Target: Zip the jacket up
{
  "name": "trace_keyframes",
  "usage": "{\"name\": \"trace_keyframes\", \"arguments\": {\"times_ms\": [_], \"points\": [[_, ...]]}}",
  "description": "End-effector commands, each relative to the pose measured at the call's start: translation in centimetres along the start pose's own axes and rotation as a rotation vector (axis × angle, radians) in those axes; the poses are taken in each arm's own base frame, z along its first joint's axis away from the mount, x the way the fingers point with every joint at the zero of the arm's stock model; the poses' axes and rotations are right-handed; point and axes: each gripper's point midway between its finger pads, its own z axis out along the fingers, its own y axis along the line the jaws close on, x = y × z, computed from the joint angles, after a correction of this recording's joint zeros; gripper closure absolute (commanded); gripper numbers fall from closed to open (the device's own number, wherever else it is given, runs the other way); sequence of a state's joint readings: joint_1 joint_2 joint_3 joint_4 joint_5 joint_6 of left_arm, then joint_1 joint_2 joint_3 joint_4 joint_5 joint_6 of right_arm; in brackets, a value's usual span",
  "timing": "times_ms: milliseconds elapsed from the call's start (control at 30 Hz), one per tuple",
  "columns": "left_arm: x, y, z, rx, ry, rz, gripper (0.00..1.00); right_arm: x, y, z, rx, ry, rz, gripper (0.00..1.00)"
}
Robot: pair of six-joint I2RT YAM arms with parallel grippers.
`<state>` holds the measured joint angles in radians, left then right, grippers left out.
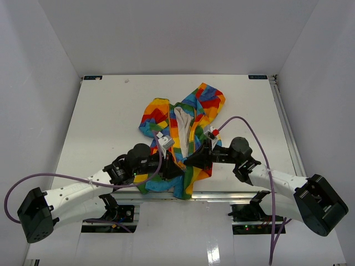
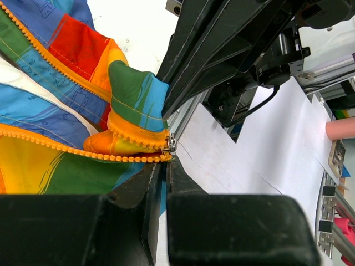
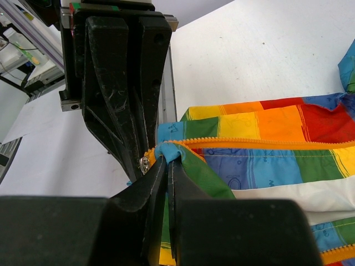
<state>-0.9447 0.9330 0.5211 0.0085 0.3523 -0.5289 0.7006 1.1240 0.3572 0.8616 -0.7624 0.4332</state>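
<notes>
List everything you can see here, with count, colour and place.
jacket: one, rainbow patchwork with white lining, table centre, hem at the near edge, front open
zipper: one, yellow-orange, unzipped, along the front edges
slider: one, silver, at the hem end
table: one, white, under the jacket
cables: two, purple, one per arm
left gripper: black, shut on the jacket hem
right gripper: black, shut on the jacket hem beside the slider
</notes>
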Motion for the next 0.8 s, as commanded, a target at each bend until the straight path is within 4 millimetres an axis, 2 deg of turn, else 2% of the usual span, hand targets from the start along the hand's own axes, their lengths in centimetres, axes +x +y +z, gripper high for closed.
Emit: {"name": "trace_keyframes", "arguments": {"times_ms": [0,200,400,567,767], "points": [[2.0,0.6,0.0,-0.019,0.099,-0.007,1.0,-6.0,1.3,0.9,-0.045,-0.142,-0.158,0.92],[1.5,0.4,-0.1,-0.016,0.083,0.01,1.0,-4.6,1.3,0.5,-0.046,-0.136,-0.139,0.92],[0.1,-2.6,-1.0,0.14,-0.018,0.058,1.0,-1.7,0.9,0.0,-0.047,-0.074,-0.096,0.92],[0.3,-3.6,-1.3,0.206,-0.015,0.047,1.0,-1.0,0.7,0.3,-0.053,-0.049,-0.071,0.91],[0.0,-3.6,-1.5,0.209,-0.021,0.019,1.0,-0.9,0.4,0.1,-0.025,-0.039,-0.066,0.76]]}}
